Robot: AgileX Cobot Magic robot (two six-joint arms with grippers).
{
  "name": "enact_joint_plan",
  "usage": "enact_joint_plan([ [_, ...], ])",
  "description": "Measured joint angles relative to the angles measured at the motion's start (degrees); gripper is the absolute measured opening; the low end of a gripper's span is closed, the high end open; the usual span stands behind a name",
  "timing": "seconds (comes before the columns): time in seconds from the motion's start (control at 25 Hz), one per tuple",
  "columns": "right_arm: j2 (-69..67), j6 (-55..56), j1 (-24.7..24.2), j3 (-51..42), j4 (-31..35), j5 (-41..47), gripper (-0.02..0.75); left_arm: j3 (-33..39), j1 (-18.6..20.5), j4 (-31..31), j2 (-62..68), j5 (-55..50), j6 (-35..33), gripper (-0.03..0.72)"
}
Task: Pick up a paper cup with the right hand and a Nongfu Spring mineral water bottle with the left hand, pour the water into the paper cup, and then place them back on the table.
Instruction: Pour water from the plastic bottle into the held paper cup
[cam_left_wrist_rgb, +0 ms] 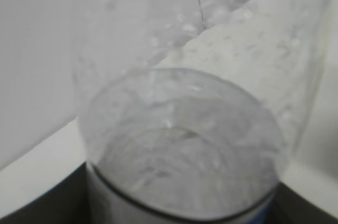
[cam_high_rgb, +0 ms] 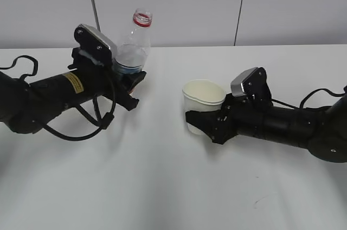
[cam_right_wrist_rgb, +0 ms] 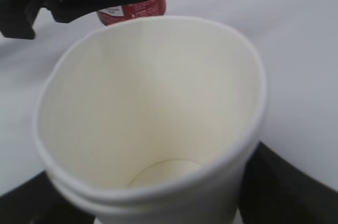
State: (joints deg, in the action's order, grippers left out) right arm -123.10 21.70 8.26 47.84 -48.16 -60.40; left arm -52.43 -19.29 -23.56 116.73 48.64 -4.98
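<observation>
The clear water bottle (cam_high_rgb: pixel 132 51) with a red neck ring leans slightly right, its neck open at the top. My left gripper (cam_high_rgb: pixel 129 81) is shut on its lower body, hiding the label there. In the left wrist view the bottle (cam_left_wrist_rgb: pixel 179 145) fills the frame, wet inside, with my gripper (cam_left_wrist_rgb: pixel 179 208) dark at both bottom corners. My right gripper (cam_high_rgb: pixel 205 122) is shut on the cream paper cup (cam_high_rgb: pixel 203 97), held upright low over the table (cam_high_rgb: pixel 162 186). In the right wrist view the cup (cam_right_wrist_rgb: pixel 153 102) looks empty, and the bottle's red label (cam_right_wrist_rgb: pixel 138 6) shows behind it.
A small dark scuff mark (cam_high_rgb: pixel 264 200) lies on the white tabletop at the front right. A grey panelled wall (cam_high_rgb: pixel 217 2) rises behind the table's far edge. The left arm's black cable (cam_high_rgb: pixel 81 127) loops below the wrist.
</observation>
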Motion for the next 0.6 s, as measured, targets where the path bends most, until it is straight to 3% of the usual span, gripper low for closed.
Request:
enact_joint_plan([
  [0.6, 0.6, 5.7, 3.5, 3.9, -4.7, 0.6, 0.517, 0.1, 0.0, -0.1, -7.6, -11.0, -21.7, 0.405],
])
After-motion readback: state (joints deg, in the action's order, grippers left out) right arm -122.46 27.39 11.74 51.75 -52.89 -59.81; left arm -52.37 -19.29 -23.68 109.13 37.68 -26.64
